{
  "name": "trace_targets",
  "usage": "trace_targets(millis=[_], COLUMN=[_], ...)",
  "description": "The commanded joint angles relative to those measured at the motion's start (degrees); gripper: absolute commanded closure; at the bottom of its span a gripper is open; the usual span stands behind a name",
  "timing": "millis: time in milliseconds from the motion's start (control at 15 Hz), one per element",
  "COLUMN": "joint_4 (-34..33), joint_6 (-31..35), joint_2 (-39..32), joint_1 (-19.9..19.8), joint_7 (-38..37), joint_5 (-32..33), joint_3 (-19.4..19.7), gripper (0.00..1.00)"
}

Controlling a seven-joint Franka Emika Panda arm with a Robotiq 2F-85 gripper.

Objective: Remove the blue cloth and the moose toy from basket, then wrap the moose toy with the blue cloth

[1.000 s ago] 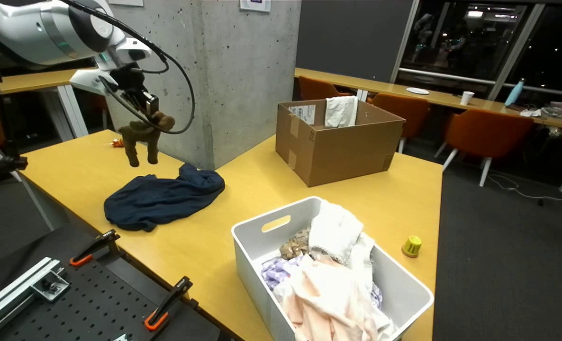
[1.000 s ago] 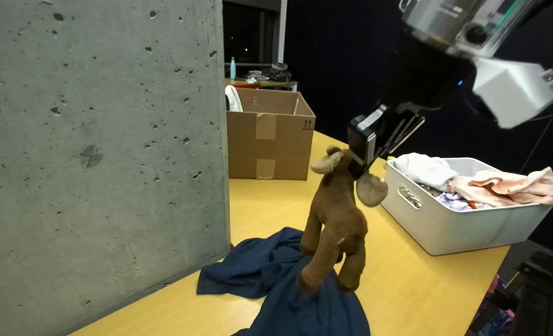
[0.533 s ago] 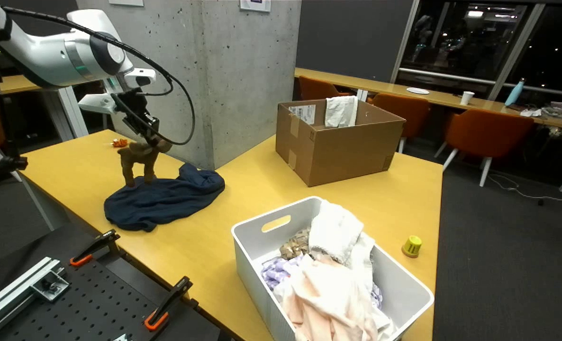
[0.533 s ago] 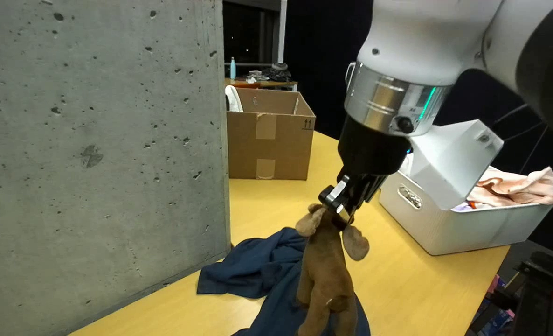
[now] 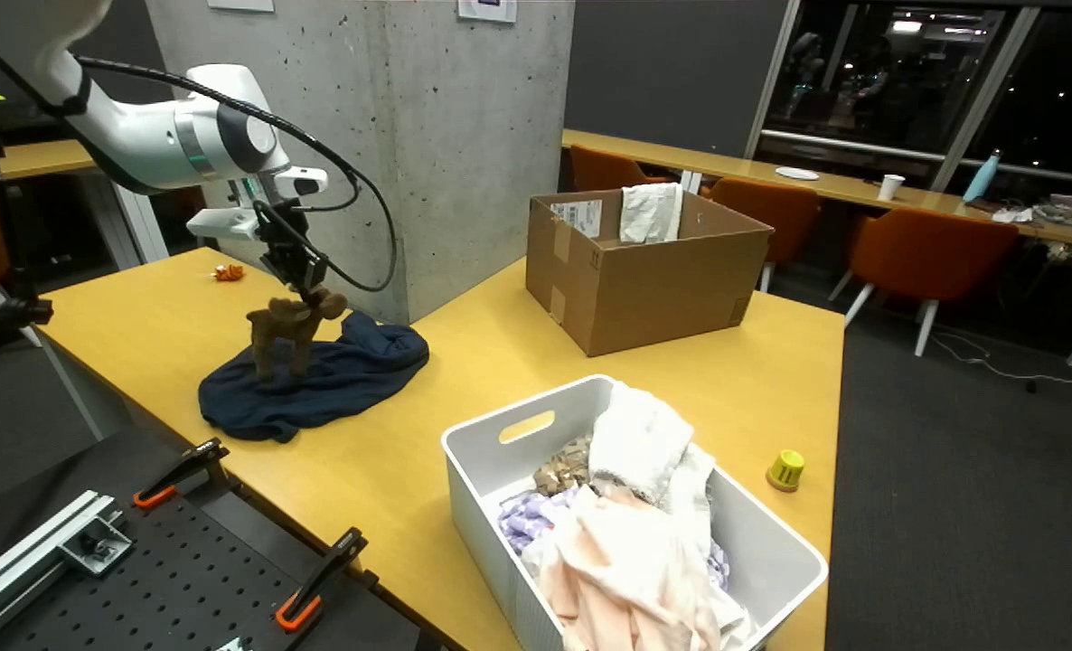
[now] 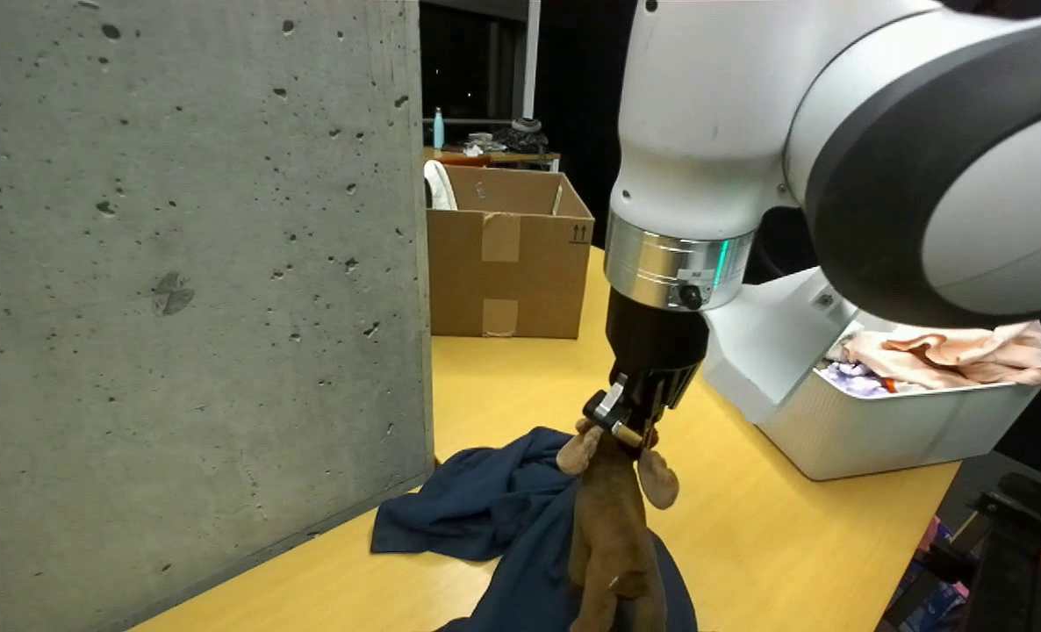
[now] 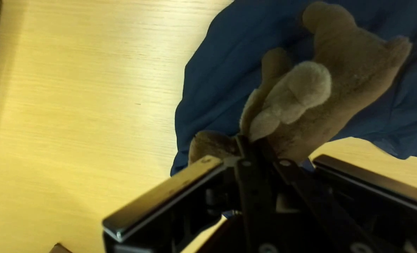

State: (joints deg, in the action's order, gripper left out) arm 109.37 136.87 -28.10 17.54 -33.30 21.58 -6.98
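With the claw [image 5: 308,289] gripping the moose [image 5: 285,320], I have lowered it over the cloth [image 5: 355,372]. Contact is unclear; release should precede wrapping.

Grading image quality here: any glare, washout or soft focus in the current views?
Wrist view: pale glare on the table, nearest parts of the tool dark and out of focus; in an exterior view, the white cloth in the basket looks partly washed out, while the moose toy looks dim against the blue cloth.
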Motion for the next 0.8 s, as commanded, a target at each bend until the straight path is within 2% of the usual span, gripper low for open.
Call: trace_targets(millis=[0, 600, 733], joint_4=[-4.96, -5.97, -2.58], joint_6=[-3.29, -3.02, -2.32], joint_2=[-2.72, -2.50, 0.10], joint_1=[1.60, 0.03, -1.00], joint_7=[2.74, 3.38, 4.14], joint_5=[-2.91, -6.42, -7.12], joint_3=[2.01, 5.43, 6.00], gripper=[0.66, 0.01, 0.00])
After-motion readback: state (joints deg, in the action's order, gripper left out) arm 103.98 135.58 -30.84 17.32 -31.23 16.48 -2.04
